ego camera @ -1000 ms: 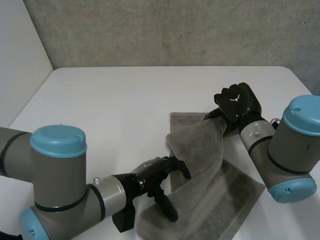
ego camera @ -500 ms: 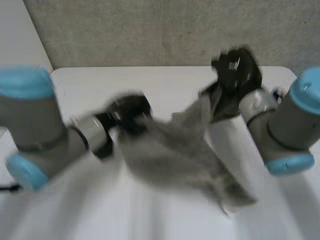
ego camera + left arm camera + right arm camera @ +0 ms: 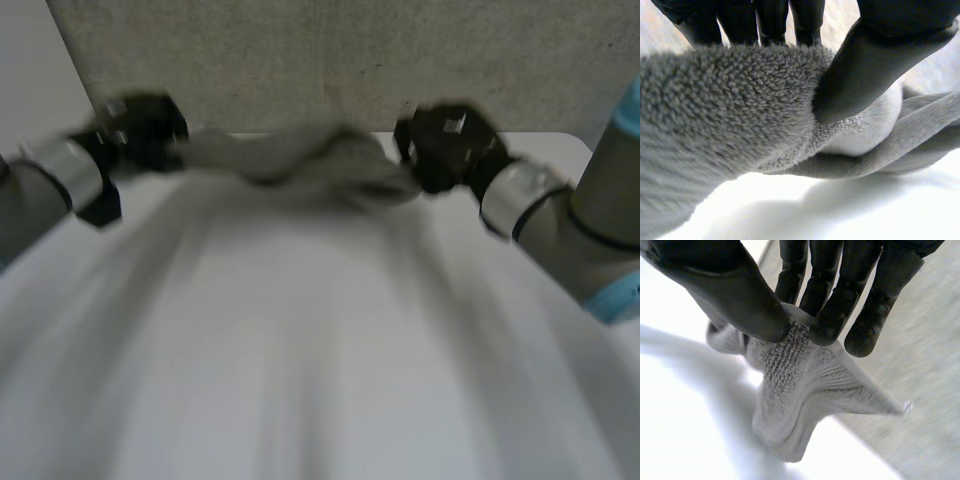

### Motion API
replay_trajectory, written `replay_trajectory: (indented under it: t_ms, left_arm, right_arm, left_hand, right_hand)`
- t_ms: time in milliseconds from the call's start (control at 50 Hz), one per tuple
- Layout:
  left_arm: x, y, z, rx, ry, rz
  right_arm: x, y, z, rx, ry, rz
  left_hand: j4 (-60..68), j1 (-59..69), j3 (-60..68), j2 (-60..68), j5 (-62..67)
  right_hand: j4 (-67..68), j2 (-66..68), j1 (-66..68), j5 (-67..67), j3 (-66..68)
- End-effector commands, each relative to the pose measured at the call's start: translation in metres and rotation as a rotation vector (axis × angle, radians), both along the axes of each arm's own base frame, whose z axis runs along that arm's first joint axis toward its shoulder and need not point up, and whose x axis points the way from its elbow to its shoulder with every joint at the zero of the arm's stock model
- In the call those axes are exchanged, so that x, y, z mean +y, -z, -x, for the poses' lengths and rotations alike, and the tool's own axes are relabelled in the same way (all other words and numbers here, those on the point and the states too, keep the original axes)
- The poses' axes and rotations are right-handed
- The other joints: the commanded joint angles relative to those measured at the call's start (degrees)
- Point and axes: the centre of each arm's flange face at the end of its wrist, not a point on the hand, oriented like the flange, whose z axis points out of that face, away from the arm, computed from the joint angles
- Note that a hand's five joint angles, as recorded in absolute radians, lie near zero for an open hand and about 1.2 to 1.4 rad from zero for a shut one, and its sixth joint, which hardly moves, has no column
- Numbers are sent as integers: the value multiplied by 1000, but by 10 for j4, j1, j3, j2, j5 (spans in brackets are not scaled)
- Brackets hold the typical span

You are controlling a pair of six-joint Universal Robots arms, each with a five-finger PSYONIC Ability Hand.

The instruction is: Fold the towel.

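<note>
1. grey concrete wall [image 3: 350, 60] at the back, white table [image 3: 300, 340] below. the towel [image 3: 290, 160] is up in the air over the far side, strung between both hands, bunched & sagging in the middle.
2. left hand [image 3: 140, 128] has one end. its wrist view shows the thumb [image 3: 865, 65] dug into the pile against the fingers [image 3: 770, 22] behind the cloth, so that's a firm pinch on the towel.
3. right hand [image 3: 448, 148] has the other end. thumb [image 3: 735, 295] & fingertips [image 3: 826, 331] are nipped together on a gathered tuft, w/ the rest of the cloth hanging below.
4. can't tell if either grip is a true corner or just a bit of edge, it's too bunched.
5. handling: terry cloth, so soft, limp and light w/ no stiffness. it drapes & twists on its own. looped pile looks grippy, not slippery, and nothing here is fragile.
6. best hold: two corners of one edge, hands wide so that edge pulls taut. a mid-cloth grab just makes a rope.
7. my read: no fold made yet, this looks like the lift/spread stage. it prob needs laying flat on the table first.
8. risk: the twisted cloth lands crumpled, or a thin pinch lets go.
</note>
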Motion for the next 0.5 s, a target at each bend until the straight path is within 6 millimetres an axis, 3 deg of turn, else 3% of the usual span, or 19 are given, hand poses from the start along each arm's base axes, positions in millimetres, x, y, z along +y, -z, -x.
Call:
replay_trajectory:
  t_ms: [20,120,200,240,260,280,300,340,400,500]
  left_arm:
    - [26,70,-9,-112,71,-101]
    - [29,78,-19,-160,58,-103]
    - [29,74,-23,-159,44,-104]
    - [35,50,-28,-154,32,-74]
    - [35,50,-28,-154,32,-74]
    - [39,37,-29,-150,33,-55]
    - [39,37,-29,-150,33,-55]
    - [48,14,-29,-132,45,-9]
    - [56,-2,-28,-102,61,29]
    - [61,-2,-27,-66,71,2]
  right_arm:
    - [26,46,9,185,-62,-53]
    - [37,54,13,268,-77,-26]
    - [45,40,16,267,-75,15]
    - [48,30,17,257,-71,38]
    - [48,30,17,257,-71,39]
    - [51,21,18,247,-68,62]
    - [55,11,19,236,-67,89]
    - [58,0,20,224,-63,120]
    - [62,-15,23,209,-54,162]
    - [67,-19,23,210,-53,177]
  left_hand:
    - [24,71,42,43,59]
    - [24,71,42,43,59]
    - [24,71,42,43,59]
    - [24,71,42,43,59]
    - [24,71,42,43,59]
    - [24,71,42,43,59]
    - [24,71,42,43,59]
    - [24,71,42,43,59]
    - [24,71,42,43,59]
    - [24,71,42,43,59]
  right_hand:
    - [31,46,36,31,40]
    - [31,46,36,31,40]
    - [31,46,36,31,40]
    - [31,46,36,31,40]
    - [31,46,36,31,40]
    - [31,46,36,31,40]
    - [31,46,36,31,40]
    - [31,46,36,31,40]
    - [31,46,36,31,40]
    - [31,46,36,31,40]
